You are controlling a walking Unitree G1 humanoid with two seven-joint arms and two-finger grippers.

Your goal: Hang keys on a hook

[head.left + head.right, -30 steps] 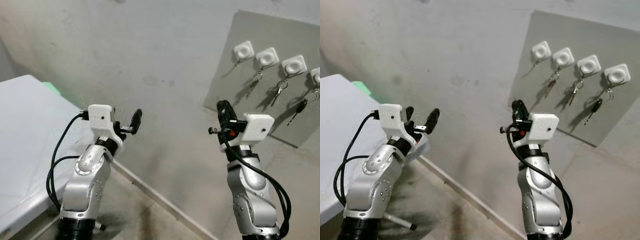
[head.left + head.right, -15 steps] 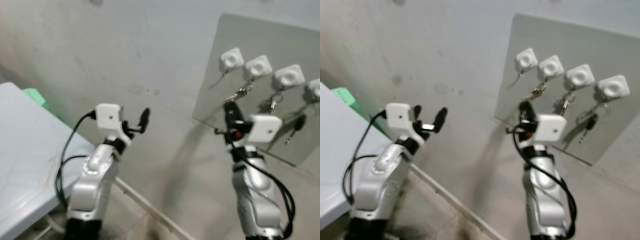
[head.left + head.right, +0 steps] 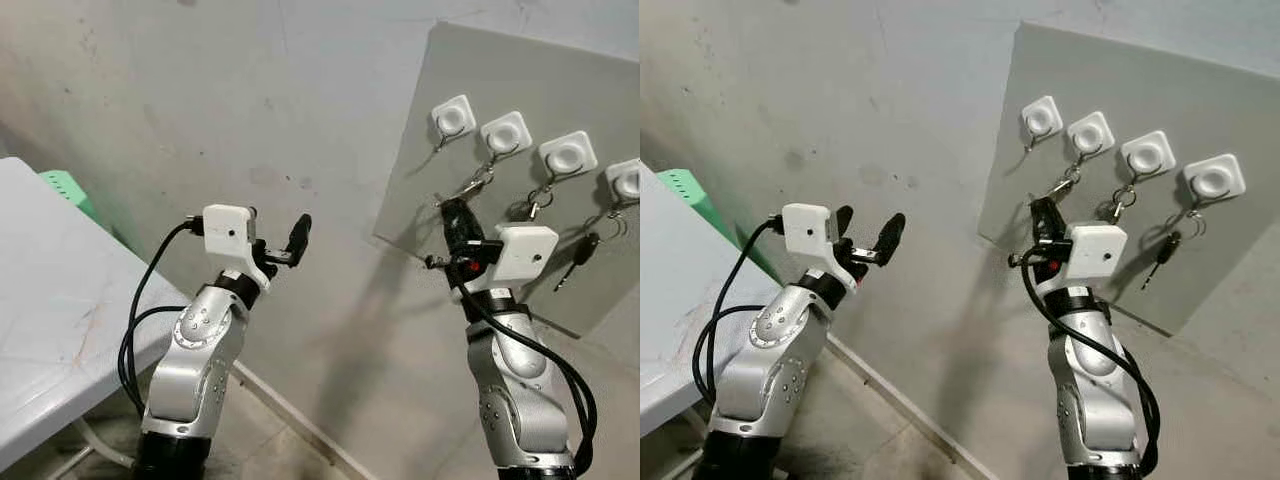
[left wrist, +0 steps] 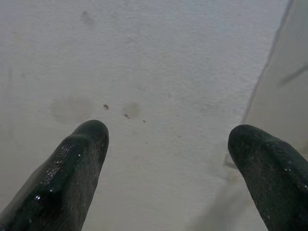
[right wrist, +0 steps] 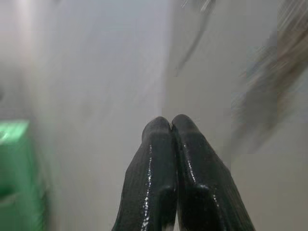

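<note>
A flat grey rectangular board [image 3: 560,120] fills the upper right of the left eye view, fixed on a stained pale concrete wall [image 3: 250,90]. Across it runs a row of 4 white square plastic hooks [image 3: 506,131]. The leftmost hook [image 3: 453,115] carries no keys; the other 3 do. A small metal key bunch on a ring [image 3: 478,181] hangs from the 2nd hook, another silver key set [image 3: 538,197] from the 3rd, and a black-headed key [image 3: 580,253] from the 4th at the right edge.

The right gripper [image 3: 455,215] is raised at centre right, in front of the board's lower left part and just below the 2nd hook's bunch. Its 2 black fingers [image 5: 171,168] are pressed together; nothing can be made out between them.

The left gripper [image 3: 868,235] is lifted at centre left, facing bare wall, its fingers [image 4: 82,159] spread wide apart and empty.

A white tabletop [image 3: 50,300] lies at the left edge, with a green plastic object [image 3: 65,185] behind it.
</note>
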